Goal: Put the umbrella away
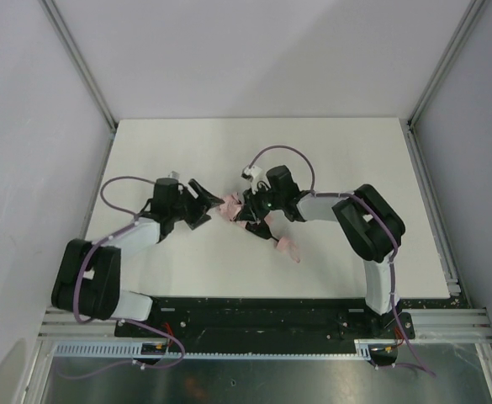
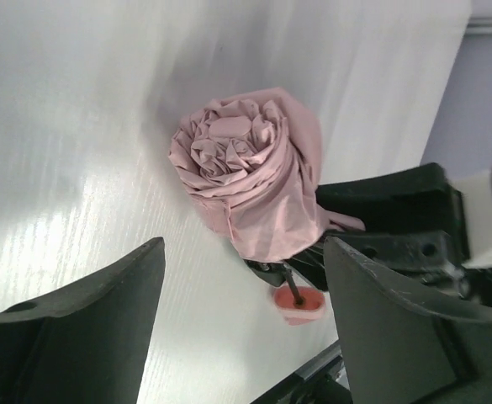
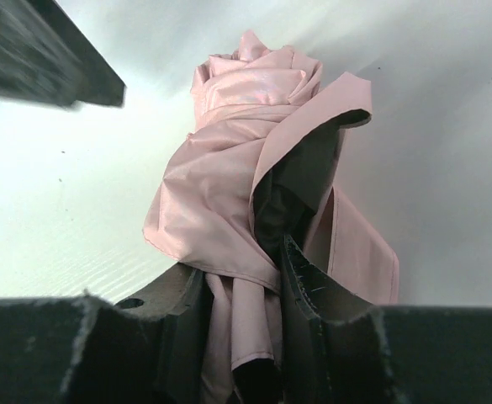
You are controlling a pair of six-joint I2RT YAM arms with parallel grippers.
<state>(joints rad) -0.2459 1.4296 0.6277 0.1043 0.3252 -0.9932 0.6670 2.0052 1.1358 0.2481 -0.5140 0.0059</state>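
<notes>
Table (image 1: 330, 151): white, fills the middle of the top view, grey walls around it.

Left arm (image 1: 103, 261): reaches from the lower left towards the centre. Right arm (image 1: 367, 223): reaches from the lower right, wrist bent towards the centre. The two wrists meet near mid-frame.

Umbrella (image 1: 229, 206): folded to a pale pink fabric bundle, sits between the two grippers just left of centre in the top view. In the left wrist view its twisted end faces the camera. Whether the bundle rests on the table, cannot tell.

Right gripper (image 3: 241, 286): jaws clamped on the pink fabric at the lower part of the bundle, cloth pinched between them and spilling out on both sides.

Left gripper (image 2: 244, 244): released, fingers (image 2: 86, 328) spread wide at either side of the frame, the bundle beyond and between them, no contact seen.

Handle (image 2: 300, 305): small, pink, below the bundle in the left wrist view; in the top view it lies lower right of the right gripper.

Shaft (image 2: 290, 286): thin, dark, short visible stretch joining handle to bundle.
</notes>
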